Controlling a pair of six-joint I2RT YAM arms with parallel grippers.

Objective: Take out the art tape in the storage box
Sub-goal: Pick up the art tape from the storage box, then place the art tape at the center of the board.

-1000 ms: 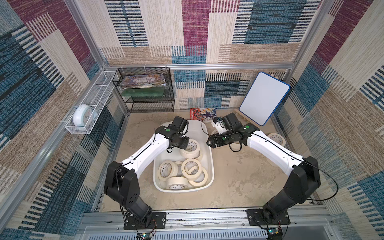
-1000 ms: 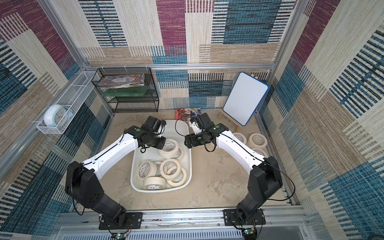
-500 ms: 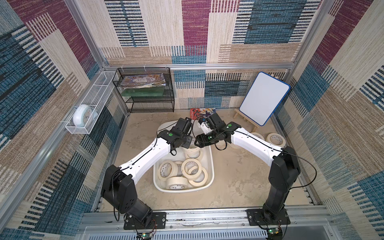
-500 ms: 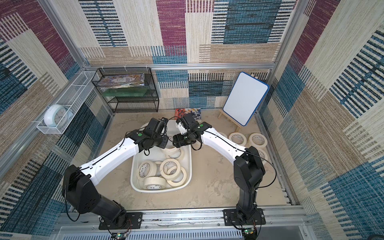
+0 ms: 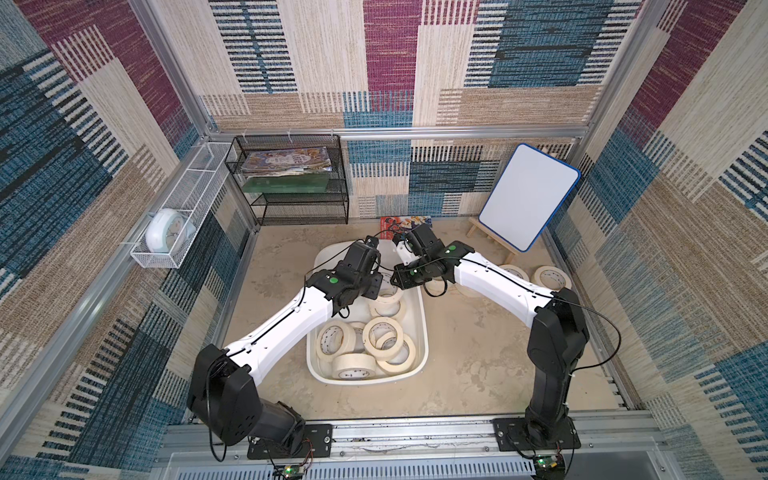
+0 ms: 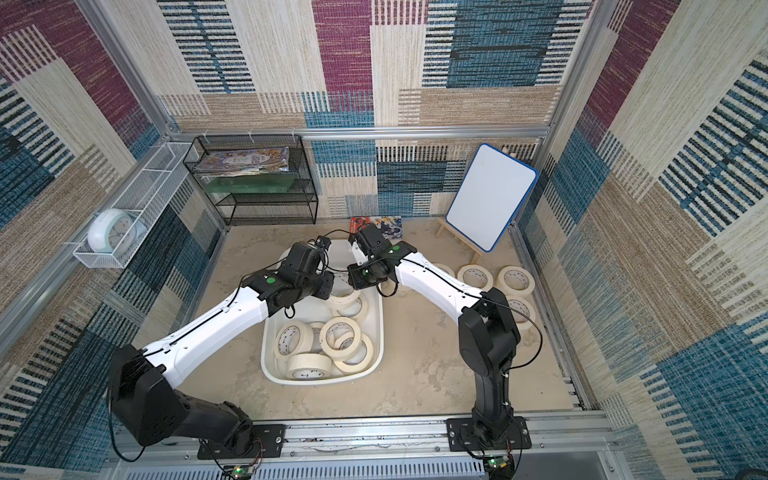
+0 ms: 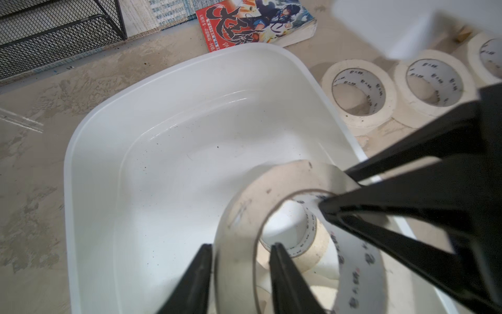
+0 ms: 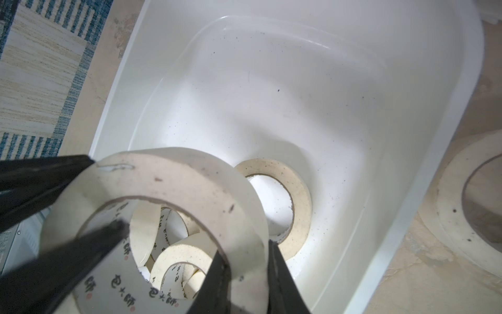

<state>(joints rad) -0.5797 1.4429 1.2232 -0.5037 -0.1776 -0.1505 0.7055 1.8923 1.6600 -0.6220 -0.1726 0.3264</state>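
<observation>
One cream art tape roll (image 7: 244, 206) hangs tilted above the far half of the white storage box (image 5: 424, 332). My right gripper (image 8: 245, 252) is shut on that roll's wall (image 8: 176, 185), one finger inside the ring and one outside. My left gripper (image 7: 240, 246) straddles the opposite side of the same roll, open, with a small gap at its inner finger. In both top views the two grippers meet nose to nose over the box (image 6: 380, 328). Several rolls (image 5: 382, 330) lie in its near half. Other rolls (image 6: 476, 278) sit on the table to the right.
A black wire rack (image 5: 291, 183) stands at the back left. A white wire basket (image 5: 166, 237) with a clock hangs on the left wall. A whiteboard on an easel (image 5: 528, 199) leans at the back right. A comic book (image 7: 255, 24) lies behind the box.
My right arm swung in from the right and shut on the roll that my left gripper carried. The left gripper's jaws have opened around it.
</observation>
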